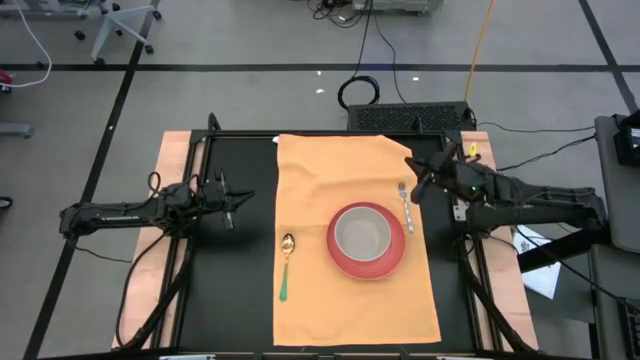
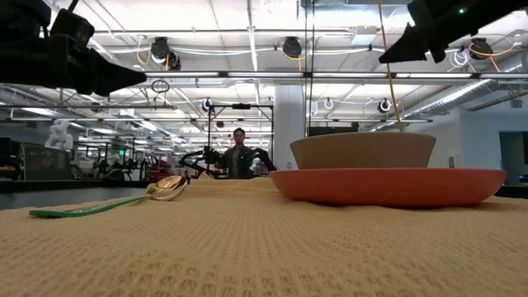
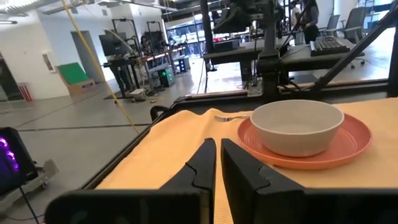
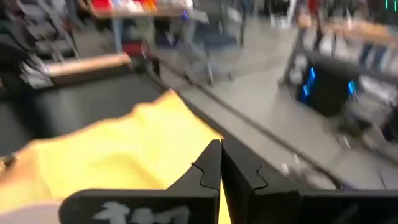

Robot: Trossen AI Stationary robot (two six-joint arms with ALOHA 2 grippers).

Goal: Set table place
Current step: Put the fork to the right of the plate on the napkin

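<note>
The orange-tan cloth mat (image 1: 310,180) lies flat on the black tabletop, with a wrinkle near its far edge. A round red plate (image 1: 343,260) rests on it and carries a grey bowl (image 1: 362,234). A spoon with a green handle (image 1: 286,264) lies on the mat left of the plate. A silver fork (image 1: 407,208) lies right of it. My left gripper (image 1: 232,204) hovers shut over the tabletop left of the mat. My right gripper (image 1: 414,186) is shut and raised above the mat's right edge, near the fork's far end. In the low view both grippers are well clear of the table.
The black tabletop (image 1: 230,290) shows in strips on both sides of the mat, inside a black frame. Cables and a dark box (image 1: 410,117) sit beyond the far edge. In the low view a person (image 2: 240,154) stands far back in the room.
</note>
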